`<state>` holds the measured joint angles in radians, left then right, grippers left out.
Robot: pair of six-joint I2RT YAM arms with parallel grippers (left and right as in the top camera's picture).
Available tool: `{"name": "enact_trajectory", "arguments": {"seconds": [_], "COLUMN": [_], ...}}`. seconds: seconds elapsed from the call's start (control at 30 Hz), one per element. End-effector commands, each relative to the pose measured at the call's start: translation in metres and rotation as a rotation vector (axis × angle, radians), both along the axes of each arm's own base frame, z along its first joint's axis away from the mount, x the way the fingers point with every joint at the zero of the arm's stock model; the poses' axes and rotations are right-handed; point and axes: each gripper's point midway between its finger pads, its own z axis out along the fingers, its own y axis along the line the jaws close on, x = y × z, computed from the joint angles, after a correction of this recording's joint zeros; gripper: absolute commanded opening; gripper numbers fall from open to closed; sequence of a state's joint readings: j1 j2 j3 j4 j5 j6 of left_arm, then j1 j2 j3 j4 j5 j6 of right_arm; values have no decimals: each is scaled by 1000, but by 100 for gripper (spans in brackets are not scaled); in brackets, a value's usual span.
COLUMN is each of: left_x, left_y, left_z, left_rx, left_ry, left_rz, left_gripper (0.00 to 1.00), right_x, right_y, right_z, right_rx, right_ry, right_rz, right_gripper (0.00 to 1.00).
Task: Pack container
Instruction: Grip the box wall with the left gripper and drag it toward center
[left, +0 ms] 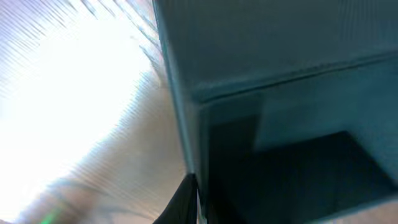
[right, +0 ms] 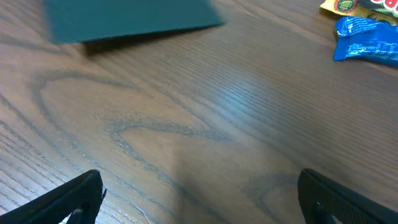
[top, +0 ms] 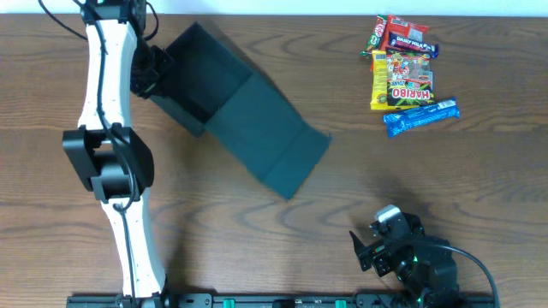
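Observation:
The container (top: 201, 81) is a dark greenish black box lying open at the table's upper left, with its flap lid (top: 278, 150) spread out toward the middle. My left gripper (top: 152, 73) is at the box's left wall. In the left wrist view its fingers (left: 198, 202) are closed on that wall (left: 180, 112), one dark finger outside and the other lost in the dark inside. My right gripper (top: 377, 244) is near the front edge, open and empty (right: 205, 199) above bare wood. The flap's edge shows in the right wrist view (right: 124, 18).
A pile of snack packets lies at the back right: a yellow Haribo bag (top: 409, 85), a blue packet (top: 419, 117) (right: 367, 40) and red and dark bars (top: 402, 36). Wooden table between flap and snacks.

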<state>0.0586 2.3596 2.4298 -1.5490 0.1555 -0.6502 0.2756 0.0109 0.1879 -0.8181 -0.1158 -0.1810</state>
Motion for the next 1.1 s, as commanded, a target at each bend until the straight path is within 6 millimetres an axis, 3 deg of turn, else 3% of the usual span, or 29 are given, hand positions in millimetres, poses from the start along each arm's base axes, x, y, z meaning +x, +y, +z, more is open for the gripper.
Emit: {"name": "enact_trajectory", "arguments": {"seconds": [0.0, 0.1, 0.2, 0.37, 0.53, 0.6, 0.77, 0.93, 1.07], "left_x": [-4, -18, -24, -36, -69, -81, -89, -87, -69], "left_y": [10, 26, 26, 16, 20, 19, 10, -5, -22], "left_z": [50, 67, 71, 50, 22, 14, 0, -28, -50], "left_rx": [68, 123, 62, -53, -57, -54, -106, -226, -385], "left_ry": [-120, -121, -122, -86, -75, -106, -147, -121, -156], "left_rz": [-101, -137, -132, -157, -107, -25, 256, 533, 700], "left_gripper": [6, 6, 6, 6, 6, 6, 6, 6, 6], "right_x": [0, 0, 0, 0, 0, 0, 0, 0, 0], "right_y": [-1, -1, -1, -1, -1, -1, -1, -1, -1], "right_z": [-1, -1, -1, -1, -1, -1, -1, -1, -1], "right_rx": [11, 10, 11, 10, 10, 10, 10, 11, 10], "right_ry": [6, 6, 6, 6, 6, 6, 6, 6, 6], "right_rz": [-12, -12, -12, -12, -12, -12, -12, -12, -12], "right_gripper": [99, 99, 99, 99, 99, 99, 99, 99, 99]}}
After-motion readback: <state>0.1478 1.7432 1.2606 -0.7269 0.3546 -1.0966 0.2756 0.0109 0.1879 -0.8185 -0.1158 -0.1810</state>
